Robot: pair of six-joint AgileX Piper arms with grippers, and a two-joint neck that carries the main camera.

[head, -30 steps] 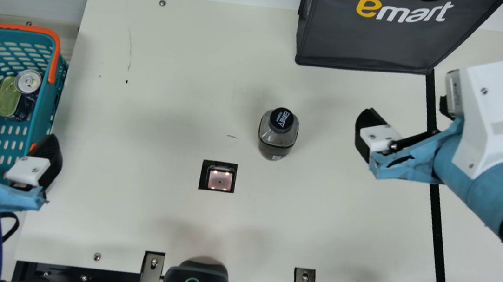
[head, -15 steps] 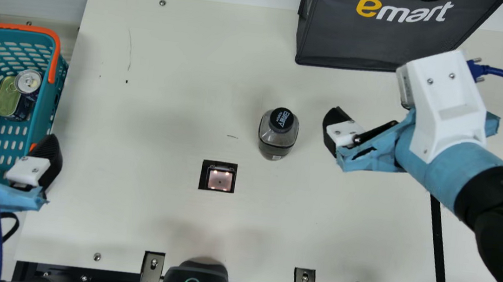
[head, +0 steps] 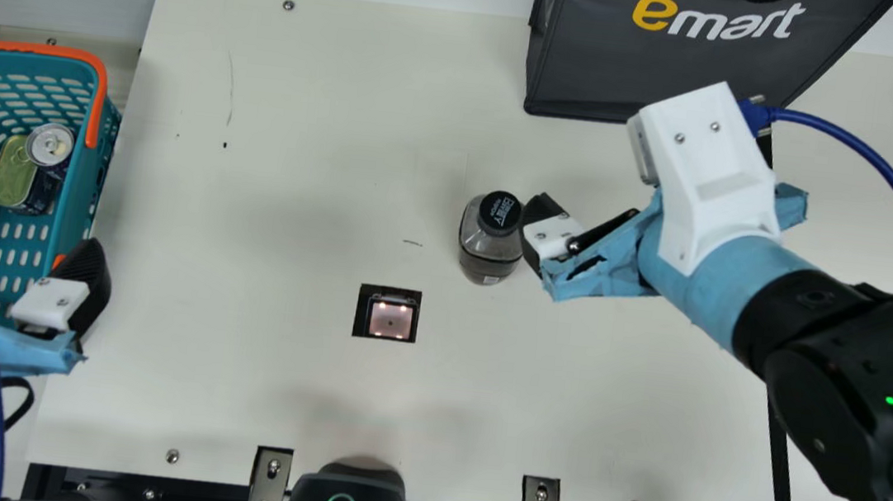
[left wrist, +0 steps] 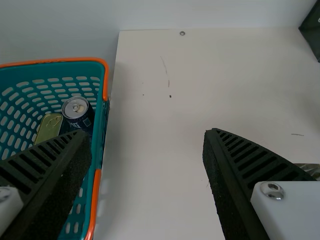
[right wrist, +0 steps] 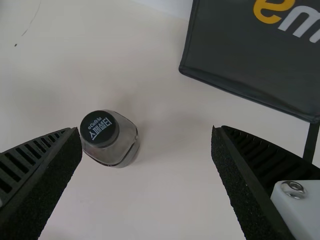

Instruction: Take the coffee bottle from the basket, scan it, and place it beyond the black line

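Teal basket (head: 85, 179) at left; by its near end the left gripper (head: 27, 256) gapes. Mid-table, the coffee bottle (head: 487, 246) stands upright — probably stiff and slick, weighty if full — best clasped round its body. Just right, the right gripper (right wrist: 146, 130) hangs spread, empty.

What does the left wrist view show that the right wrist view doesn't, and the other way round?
Left wrist view: the teal basket with its orange rim, a drink can and a flat tin inside it, and the open left end effector.

Right wrist view: the coffee bottle standing upright, part of the black line, and the open right end effector.

Both: the cream table and the dark bag, a corner of it in the left wrist view.
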